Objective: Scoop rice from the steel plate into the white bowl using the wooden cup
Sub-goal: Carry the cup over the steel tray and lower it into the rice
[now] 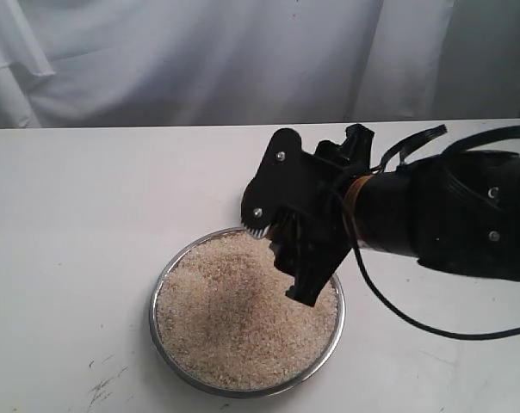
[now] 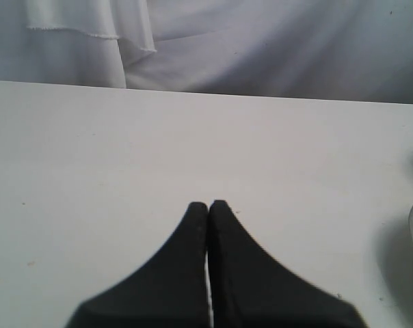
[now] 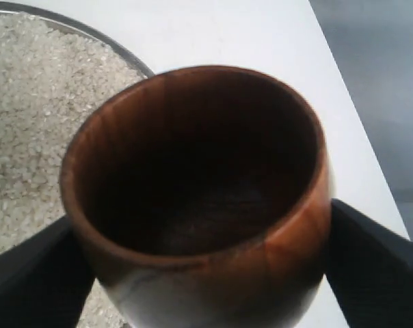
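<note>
The wooden cup (image 3: 200, 191) sits clamped between the two black fingers (image 3: 29, 273) of the right gripper (image 1: 294, 254), one finger pressed to each side of its rounded wall. The jaws stand wide apart to take its width. The cup's mouth faces the wrist camera, and the inside shows only bare dark wood with no grains. In the exterior view the cup is almost wholly hidden behind the gripper's body.

Just beside and below the cup lies the rice (image 1: 243, 314), a broad beige heap that fills the steel plate (image 1: 159, 297) nearly to its rim. The right gripper hangs over the plate's far right part, tilted, with one finger pointing down toward the heap. Neither the finger nor the cup touches the grains.

The plate rests on a white table (image 1: 71, 215), and a pale cloth (image 1: 200, 52) hangs behind it.

The left gripper (image 2: 208, 205) is well apart from the cup, over bare table, its fingertips together and holding nothing. A sliver of the plate's rim shows at the edge of its wrist view.
</note>
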Motion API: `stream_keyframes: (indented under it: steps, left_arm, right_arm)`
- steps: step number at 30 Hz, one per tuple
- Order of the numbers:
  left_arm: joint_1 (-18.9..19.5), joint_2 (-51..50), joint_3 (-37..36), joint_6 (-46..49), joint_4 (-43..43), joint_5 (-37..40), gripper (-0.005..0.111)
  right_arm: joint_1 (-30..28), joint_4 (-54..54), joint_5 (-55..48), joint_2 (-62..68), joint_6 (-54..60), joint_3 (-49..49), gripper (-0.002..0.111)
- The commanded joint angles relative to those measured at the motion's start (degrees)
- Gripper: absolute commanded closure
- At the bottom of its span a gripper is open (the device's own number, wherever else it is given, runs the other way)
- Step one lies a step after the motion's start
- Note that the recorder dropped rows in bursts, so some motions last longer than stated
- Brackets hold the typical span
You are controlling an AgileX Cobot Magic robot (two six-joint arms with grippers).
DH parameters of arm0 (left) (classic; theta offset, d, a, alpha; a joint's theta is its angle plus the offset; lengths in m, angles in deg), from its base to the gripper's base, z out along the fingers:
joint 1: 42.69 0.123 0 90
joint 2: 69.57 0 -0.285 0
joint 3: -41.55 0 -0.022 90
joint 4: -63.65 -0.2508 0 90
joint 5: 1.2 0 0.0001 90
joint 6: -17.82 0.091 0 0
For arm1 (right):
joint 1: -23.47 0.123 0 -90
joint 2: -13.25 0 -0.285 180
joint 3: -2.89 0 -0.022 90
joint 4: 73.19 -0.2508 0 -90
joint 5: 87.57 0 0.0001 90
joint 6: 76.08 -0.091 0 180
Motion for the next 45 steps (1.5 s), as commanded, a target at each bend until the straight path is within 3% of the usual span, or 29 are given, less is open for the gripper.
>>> stream_keyframes:
  steps: [1, 14, 18, 25, 38, 45]
  left_arm:
    - [-0.15, 0.24, -0.28, -0.03, -0.06, -0.76, 0.107]
    - [-0.15, 0.24, -0.28, -0.03, -0.06, -0.76, 0.107]
    - [-0.15, 0.24, -0.28, -0.03, -0.06, -0.76, 0.107]
    - [-0.15, 0.24, -0.28, -0.03, -0.06, -0.76, 0.107]
    - [-0.15, 0.24, -0.28, -0.03, -0.06, -0.76, 0.107]
    - [-0.15, 0.24, -0.28, -0.03, -0.06, -0.76, 0.107]
  right_arm:
    - [3.06, 0.14, -3.37, -0.56, 4.02, 0.57, 0.108]
    - [9.09, -3.86, -12.37, -0.56, 5.2, 0.57, 0.108]
    - [9.72, -21.44, -16.3, -0.05, 32.54, 0.57, 0.108]
    - [9.09, -30.51, -19.21, -0.03, 57.06, 5.52, 0.108]
    - [8.07, -30.72, -38.18, 7.48, 59.97, 20.54, 0.108]
    - [9.34, -28.83, -41.41, 14.23, 58.63, 24.5, 0.108]
